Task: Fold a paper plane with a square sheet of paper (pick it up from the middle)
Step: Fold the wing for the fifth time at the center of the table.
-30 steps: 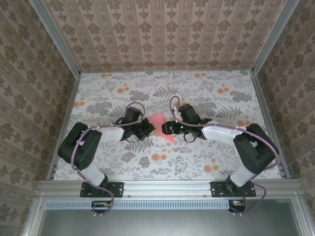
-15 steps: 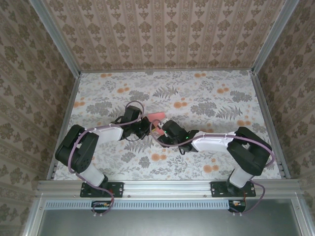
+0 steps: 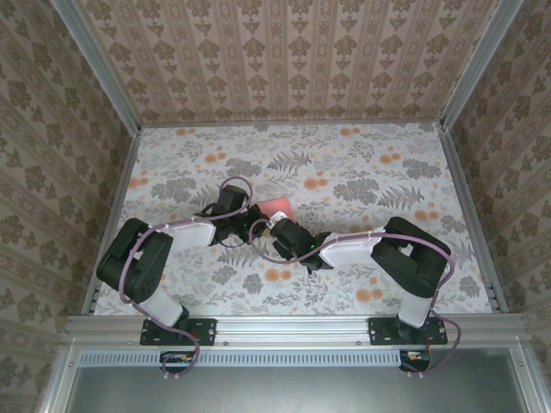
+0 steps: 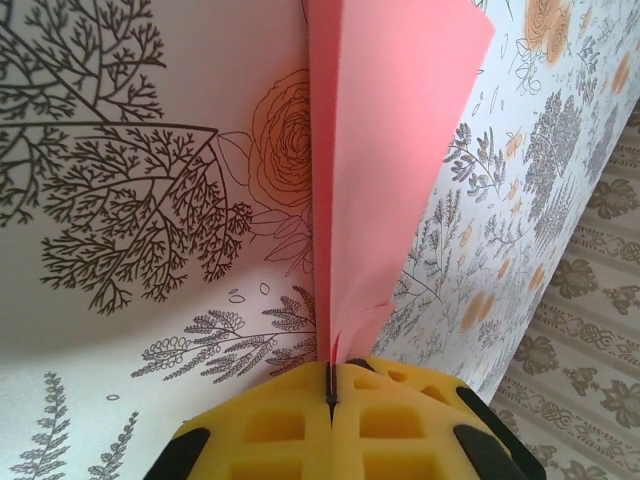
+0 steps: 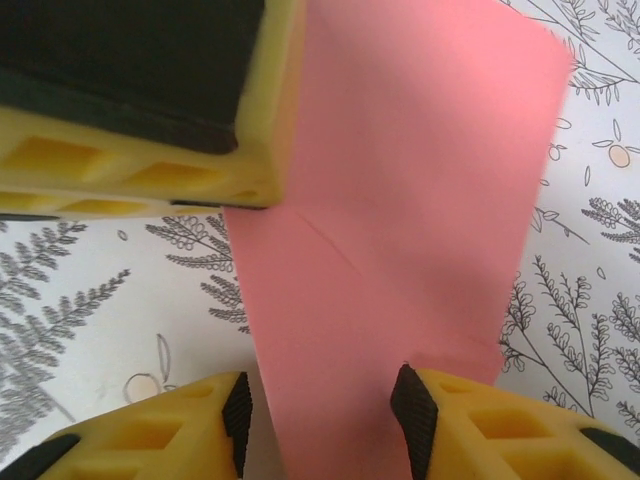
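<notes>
1. The sheet of paper [image 3: 278, 206] is salmon pink and folded. It is held up off the counter [image 3: 370, 172] a little left of its middle, between the two grippers. From above only a small pink patch shows.
2. The left gripper [image 4: 330, 388] is closed on the paper. Its yellow pads meet with the pink edge pinched in the seam, and the sheet rises from them as a narrow folded wedge.
3. The right gripper [image 5: 325, 425] has its jaws apart, one finger on each side of the paper's near end. The right-hand finger overlaps the pink, but I cannot tell whether either finger presses on it.
4. In the right wrist view the left gripper's yellow pad lies over the sheet's upper left part, close ahead of the right fingers. A faint diagonal crease crosses the paper between them.
5. Both forearms bend inward and crowd the same spot, and a cable loop [image 3: 237, 185] arches over the left wrist just beside the paper.
6. The orange flowers [image 3: 277, 275] and grey ferns are flat print on the counter's covering.
7. Bare surface stretches to the far edge, both far corners and the right edge. Patterned walls [image 3: 284, 52] stand along three edges, and a metal rail [image 3: 293, 323] runs along the near edge.
</notes>
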You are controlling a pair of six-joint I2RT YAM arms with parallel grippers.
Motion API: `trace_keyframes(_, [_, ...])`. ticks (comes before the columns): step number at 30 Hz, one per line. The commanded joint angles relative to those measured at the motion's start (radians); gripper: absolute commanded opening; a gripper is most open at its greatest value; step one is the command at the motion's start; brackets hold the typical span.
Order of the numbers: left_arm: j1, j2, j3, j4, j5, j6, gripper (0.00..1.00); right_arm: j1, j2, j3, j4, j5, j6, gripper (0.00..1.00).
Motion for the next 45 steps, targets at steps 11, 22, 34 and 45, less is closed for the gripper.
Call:
trace_keyframes(11, [0.004,-0.036,0.015,-0.027,0.008,-0.021,0.05,0.013,0.020,0.005,0.037,0.090,-0.047,0.25])
trace_keyframes(22, [0.070,-0.120,-0.013,-0.116,-0.019,0.027,0.35,0.002,-0.016,-0.007,0.015,-0.035,-0.016,0.08])
trace_keyframes(34, [0.147,-0.283,-0.144,-0.110,-0.046,0.049,0.56,-0.096,-0.098,-0.050,0.054,-0.361,0.169,0.01])
trace_keyframes(45, [0.118,-0.261,-0.187,0.032,0.010,0.083,0.46,-0.176,-0.063,-0.083,0.161,-0.618,0.310,0.00])
